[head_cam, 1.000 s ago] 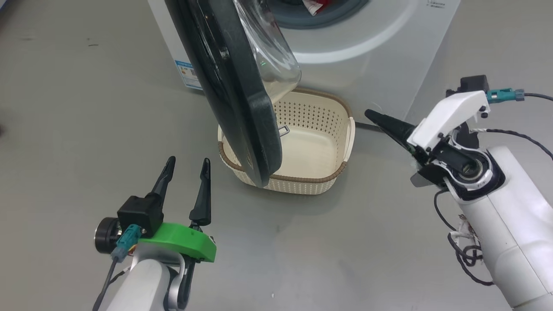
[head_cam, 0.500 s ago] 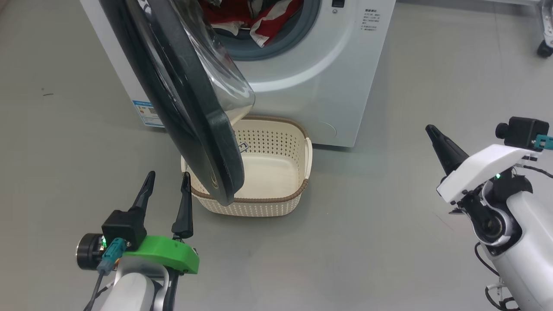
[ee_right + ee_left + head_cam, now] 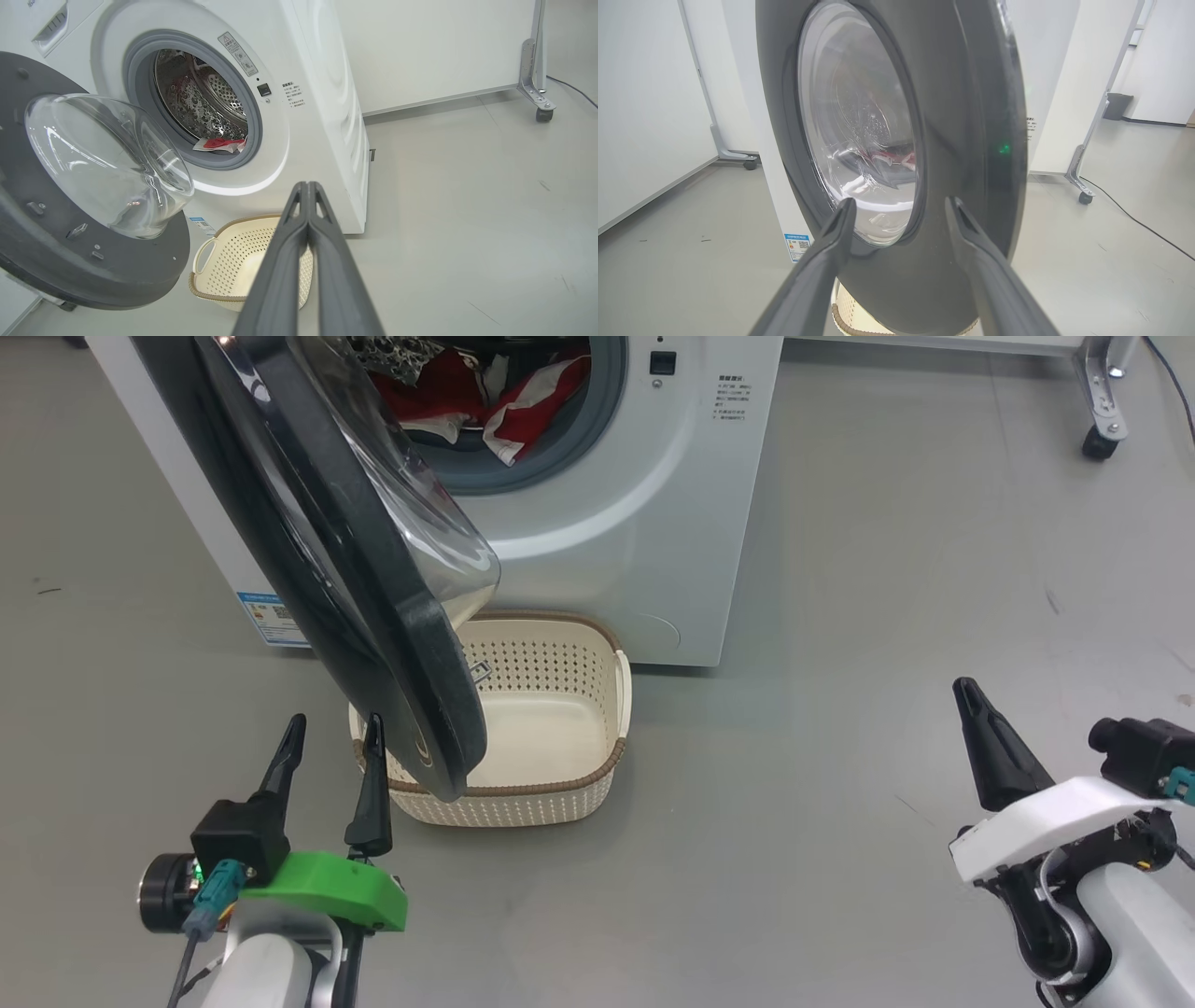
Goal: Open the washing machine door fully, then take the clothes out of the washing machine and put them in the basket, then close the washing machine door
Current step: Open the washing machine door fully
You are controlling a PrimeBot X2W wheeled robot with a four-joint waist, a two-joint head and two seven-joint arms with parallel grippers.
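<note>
- The left claw [image 3: 335, 721] stands wide open and empty, its fingers aimed at the outer face of the washing machine door [image 3: 401, 635], near the lower rim but apart from it.
- The right claw [image 3: 966, 691] is pinched shut on nothing, well off to the right.
- The door hangs only partway out, its lower edge over the left end of the basket [image 3: 523, 793], which sits empty just in front of the washing machine [image 3: 635, 523].
- The red clothes [image 3: 439, 387] lie in the drum, one fold draped over the grey seal.
- The danger, by judgement: a nudge on that glossy curved rim could skid off. A half-swung door could also crowd the drop, so garments snag the glass bowl or miss the basket.
</note>
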